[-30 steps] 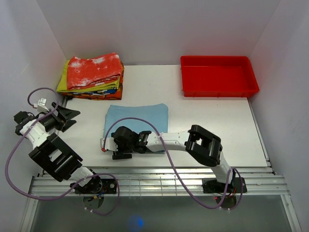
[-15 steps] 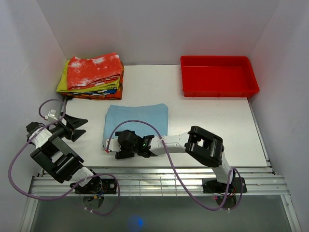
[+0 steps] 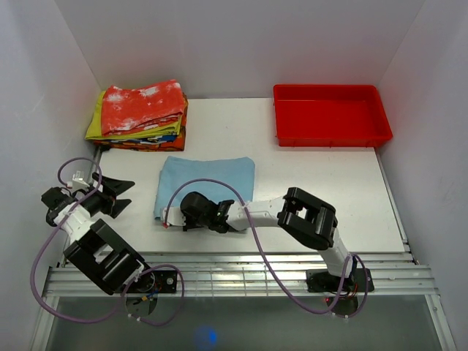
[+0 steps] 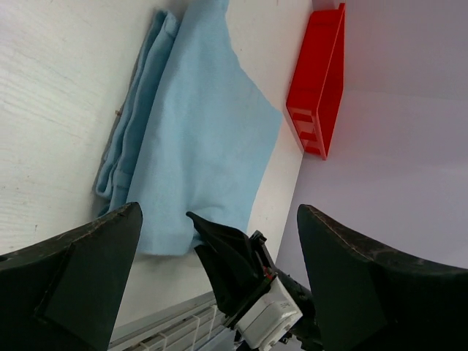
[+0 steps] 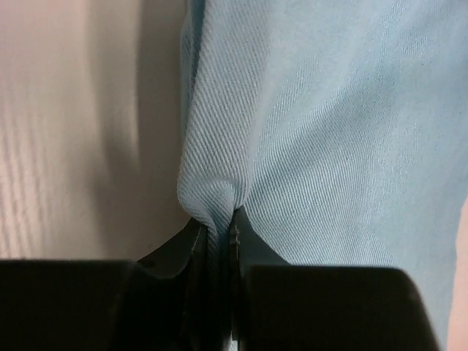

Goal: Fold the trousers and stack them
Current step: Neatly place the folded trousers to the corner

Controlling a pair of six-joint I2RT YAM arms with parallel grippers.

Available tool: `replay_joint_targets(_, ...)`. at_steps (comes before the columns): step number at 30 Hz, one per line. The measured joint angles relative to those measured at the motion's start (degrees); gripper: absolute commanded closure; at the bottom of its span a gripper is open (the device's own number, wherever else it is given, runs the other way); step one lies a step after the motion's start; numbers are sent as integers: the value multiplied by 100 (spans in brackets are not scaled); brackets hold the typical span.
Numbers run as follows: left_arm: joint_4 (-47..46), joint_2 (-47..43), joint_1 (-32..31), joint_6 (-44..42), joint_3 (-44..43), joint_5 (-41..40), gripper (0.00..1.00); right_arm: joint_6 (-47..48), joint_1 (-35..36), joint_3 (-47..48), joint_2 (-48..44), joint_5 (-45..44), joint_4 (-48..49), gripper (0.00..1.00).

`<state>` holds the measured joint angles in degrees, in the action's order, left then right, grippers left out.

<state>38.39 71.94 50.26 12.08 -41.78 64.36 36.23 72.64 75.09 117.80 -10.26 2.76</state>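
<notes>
Right end effector (image 5: 219, 225) around trousers (image 5: 329, 131) edge

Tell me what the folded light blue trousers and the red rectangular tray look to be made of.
The light sky-blue folded trousers look like matte woven cloth, perhaps cotton twill: fine diagonal ribs show close up, and the fabric puckers softly where the right tool pinches it. The red rectangular tray is probably moulded plastic with a smooth finish: uniform colour, thin walls, a lipped rim.

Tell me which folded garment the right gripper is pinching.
The plain light-blue trousers, lying alone mid-table; the right gripper is shut on their near edge. The red-and-white garment sits on the far-left stack, untouched.
</notes>
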Motion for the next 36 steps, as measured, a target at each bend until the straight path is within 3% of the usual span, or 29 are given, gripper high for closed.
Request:
replay_joint_targets(8, -116, 256, -70, 540, 103, -413, 2, -1279, -992, 1322, 555, 1357, -564, 92)
replay_joint_targets(14, -214, 299, -765, 800, 118, -741, 2, -2354, -1587, 1766, 584, 2057, -920, 92)
replay_joint_targets(25, -1958, -33, -2317, 2507, 970, -1292, 2, -3464, -1534, 2208, 833, 2267, -968, 92)
replay_joint_targets(31, -2638, -85, -2767, 3228, 1176, -2120, 2, -3840, -1526, 2214, 907, 2267, -944, 92)
replay_joint_targets(36, -3368, -636, -3080, 3840, 1799, -2758, 2, -4109, -1510, 2240, 944, 2286, -920, 92)
